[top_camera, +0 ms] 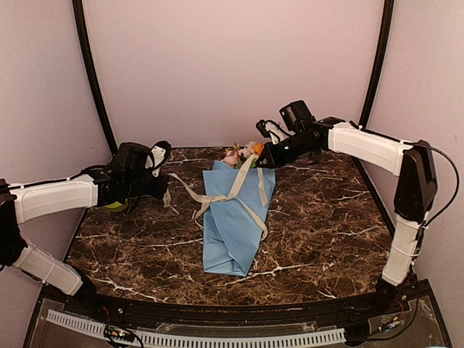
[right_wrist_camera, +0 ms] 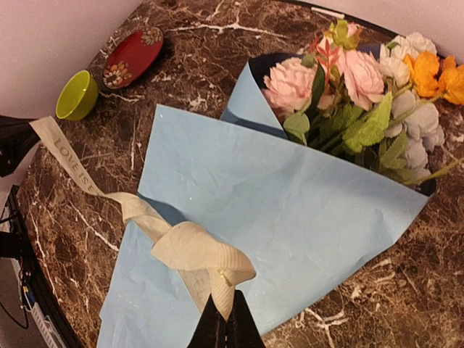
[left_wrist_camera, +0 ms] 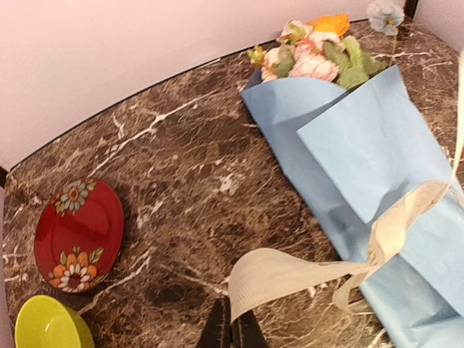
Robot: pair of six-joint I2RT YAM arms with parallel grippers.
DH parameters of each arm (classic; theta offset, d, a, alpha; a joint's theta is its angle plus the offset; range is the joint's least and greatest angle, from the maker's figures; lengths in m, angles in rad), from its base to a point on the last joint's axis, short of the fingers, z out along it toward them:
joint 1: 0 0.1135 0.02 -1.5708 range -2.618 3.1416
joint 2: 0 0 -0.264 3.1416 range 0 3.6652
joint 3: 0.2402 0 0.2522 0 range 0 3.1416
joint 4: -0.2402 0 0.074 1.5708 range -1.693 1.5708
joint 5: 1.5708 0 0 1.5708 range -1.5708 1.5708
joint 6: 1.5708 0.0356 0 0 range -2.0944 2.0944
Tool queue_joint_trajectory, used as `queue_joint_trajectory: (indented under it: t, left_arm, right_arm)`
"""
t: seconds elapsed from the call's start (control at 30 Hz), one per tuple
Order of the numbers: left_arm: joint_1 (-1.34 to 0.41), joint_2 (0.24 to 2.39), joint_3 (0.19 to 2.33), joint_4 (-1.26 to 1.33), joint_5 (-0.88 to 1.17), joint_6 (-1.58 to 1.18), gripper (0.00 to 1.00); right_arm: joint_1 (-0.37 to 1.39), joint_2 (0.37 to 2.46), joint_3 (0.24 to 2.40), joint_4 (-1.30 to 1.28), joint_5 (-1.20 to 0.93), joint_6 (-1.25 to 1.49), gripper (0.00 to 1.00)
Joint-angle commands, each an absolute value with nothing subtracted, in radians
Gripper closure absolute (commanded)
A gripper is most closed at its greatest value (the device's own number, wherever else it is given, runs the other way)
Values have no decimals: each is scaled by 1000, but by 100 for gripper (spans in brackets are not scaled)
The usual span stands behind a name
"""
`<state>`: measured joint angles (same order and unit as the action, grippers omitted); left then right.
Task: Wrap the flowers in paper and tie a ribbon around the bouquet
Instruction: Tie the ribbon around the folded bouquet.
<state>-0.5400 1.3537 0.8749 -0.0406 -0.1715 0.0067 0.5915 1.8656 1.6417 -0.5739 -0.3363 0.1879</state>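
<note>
Cream ribbon (left_wrist_camera: 275,272) crosses the bouquet (top_camera: 232,232), which lies near-to-far, flowers (top_camera: 243,152) far. L gripper (left_wrist_camera: 232,330) clamps one end out left; R gripper (right_wrist_camera: 225,326) clamps the other near flowers.

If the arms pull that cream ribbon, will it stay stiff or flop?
Probably floppy: the ribbon folds into soft loops and drapes over the paper. It looks thin and flat, so it is likely light and prone to twisting when tugged.

Lab test booth: blank walls (top_camera: 232,65), marble tabletop (top_camera: 319,217)
</note>
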Motion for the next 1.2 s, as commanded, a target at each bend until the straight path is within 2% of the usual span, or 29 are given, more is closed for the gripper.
queue_joint_trajectory:
  t: [0.0,0.17,0.43,0.53,0.77,1.17]
  left_arm:
    - [-646,1367,947,15,-181,2,100]
    - [-691,1421,1012,35,-172,0,100]
    - [-714,1443,995,65,-116,-8,100]
    - [-720,1439,985,87,-103,-11,100]
    - [-731,1475,1008,89,-85,-10,100]
    - [-719,1550,1074,83,-134,-62,100]
  right_arm:
    - [628,1905,1759,-537,-295,187,100]
    - [643,1935,1826,-510,-240,186,100]
    - [595,2003,1956,-505,-79,128,100]
    - [595,2017,2017,-530,-89,128,100]
    - [608,1960,1924,-452,-134,143,100]
    - [613,1992,1957,-443,-169,168,100]
